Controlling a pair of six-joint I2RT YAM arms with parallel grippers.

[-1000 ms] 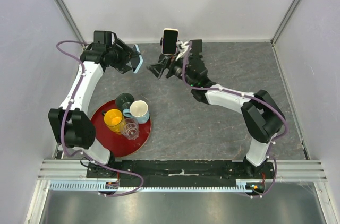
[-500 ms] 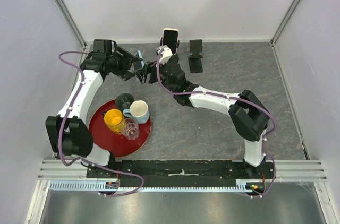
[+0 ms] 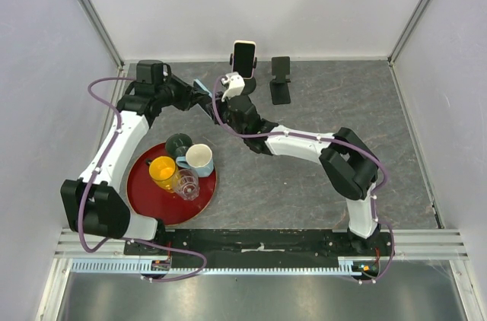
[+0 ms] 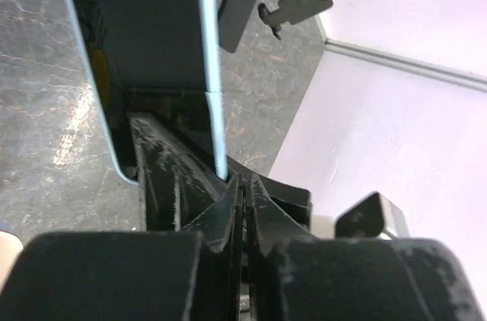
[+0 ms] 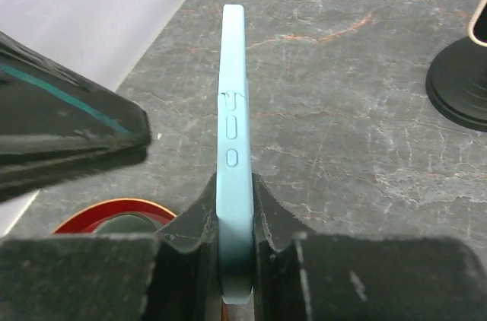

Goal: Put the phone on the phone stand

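The light-blue phone (image 5: 233, 131) stands on edge above the table, its dark screen (image 4: 144, 32) filling the left wrist view. My right gripper (image 5: 234, 192) is shut on the phone's lower end, one finger on each face. My left gripper (image 4: 243, 184) sits right beside the phone with its jaws pressed together and nothing between them. In the top view the phone (image 3: 199, 87) shows between the left gripper (image 3: 195, 99) and the right gripper (image 3: 214, 103). An empty black phone stand (image 3: 281, 79) stands at the back of the table.
A second stand carries a cream phone (image 3: 243, 58) at the back, left of the empty stand; its round base (image 5: 459, 93) shows in the right wrist view. A red tray (image 3: 152, 207) with several cups lies front left. Walls close in the table.
My right gripper swung left from near the stands to the blue phone and shut on it. My left gripper, which held the phone a second ago, now has its jaws closed beside it.
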